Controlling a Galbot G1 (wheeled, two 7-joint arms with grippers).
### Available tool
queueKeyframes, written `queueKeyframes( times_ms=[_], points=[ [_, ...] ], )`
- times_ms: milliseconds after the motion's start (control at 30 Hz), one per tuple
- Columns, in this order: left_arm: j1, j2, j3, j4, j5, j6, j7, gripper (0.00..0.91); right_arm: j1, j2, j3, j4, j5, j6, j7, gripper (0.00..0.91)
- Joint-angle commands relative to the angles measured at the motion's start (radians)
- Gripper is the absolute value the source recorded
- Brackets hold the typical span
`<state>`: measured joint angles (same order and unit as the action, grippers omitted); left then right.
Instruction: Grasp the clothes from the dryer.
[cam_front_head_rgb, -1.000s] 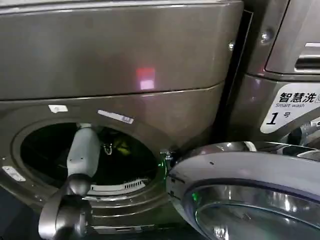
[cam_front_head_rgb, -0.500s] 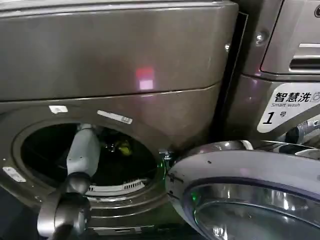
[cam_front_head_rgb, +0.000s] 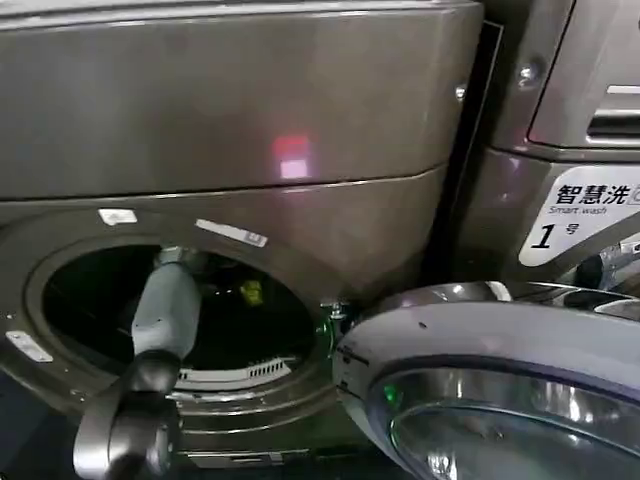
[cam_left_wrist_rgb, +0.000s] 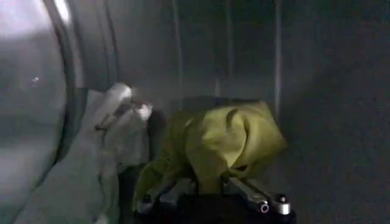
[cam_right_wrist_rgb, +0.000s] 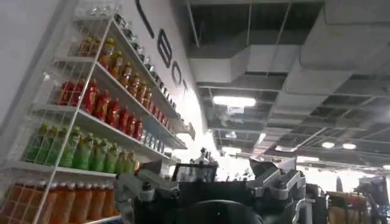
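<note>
The dryer (cam_front_head_rgb: 240, 100) stands with its round porthole open and its glass door (cam_front_head_rgb: 500, 340) swung out to the right. My left arm (cam_front_head_rgb: 165, 300) reaches into the drum. Inside lie the clothes: a yellow-green piece (cam_left_wrist_rgb: 231, 137) and a white piece (cam_left_wrist_rgb: 122, 122) beside it against the drum wall. My left gripper (cam_left_wrist_rgb: 208, 182) is shut on a fold of the yellow-green piece, which also shows as a small bright patch (cam_front_head_rgb: 250, 291) past the arm. My right gripper (cam_right_wrist_rgb: 210, 182) is held away from the dryer, open, nothing between its fingers.
A second similar machine (cam_front_head_rgb: 570, 150) with a white "1" label stands to the right. The open door juts into the space in front of it. Shelves of bottled drinks (cam_right_wrist_rgb: 91, 122) show in the right wrist view.
The left arm has shifted a little inside the drum, and the yellow-green patch has moved slightly to the right with it. The door has not moved.
</note>
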<state>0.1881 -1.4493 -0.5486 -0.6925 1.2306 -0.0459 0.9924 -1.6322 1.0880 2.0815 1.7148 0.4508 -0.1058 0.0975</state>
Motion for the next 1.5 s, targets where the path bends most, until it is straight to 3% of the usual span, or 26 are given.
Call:
queueKeyframes(
  times_ms=[33,167,333,600,1033,1500],
  points=[
    [0.044,-0.028,-0.001,-0.205,-0.368,0.17,-0.324,0.0,0.002,0.007,-0.015,0.006,-0.023,0.022,-0.002,0.907],
    [0.081,-0.056,-0.01,-0.276,-0.501,0.277,-0.522,0.0,0.01,0.01,-0.019,0.004,-0.03,0.027,0.0,0.907],
    [0.175,-0.085,0.006,-0.427,-0.812,0.399,-0.748,0.0,0.014,0.016,-0.013,-0.01,-0.03,0.036,0.006,0.907],
    [0.286,-0.138,0.011,-0.536,-1.08,0.41,-0.95,0.0,0.009,0.03,-0.003,-0.008,-0.028,0.045,0.004,0.907],
    [0.292,-0.14,0.007,-0.509,-1.13,0.387,-0.988,0.0,0.01,0.058,-0.001,-0.003,-0.028,0.054,0.0,0.907],
    [0.289,-0.136,0.011,-0.502,-1.122,0.377,-0.973,0.0,0.006,0.059,0.028,-0.001,-0.052,0.011,0.037,0.907]
  ],
)
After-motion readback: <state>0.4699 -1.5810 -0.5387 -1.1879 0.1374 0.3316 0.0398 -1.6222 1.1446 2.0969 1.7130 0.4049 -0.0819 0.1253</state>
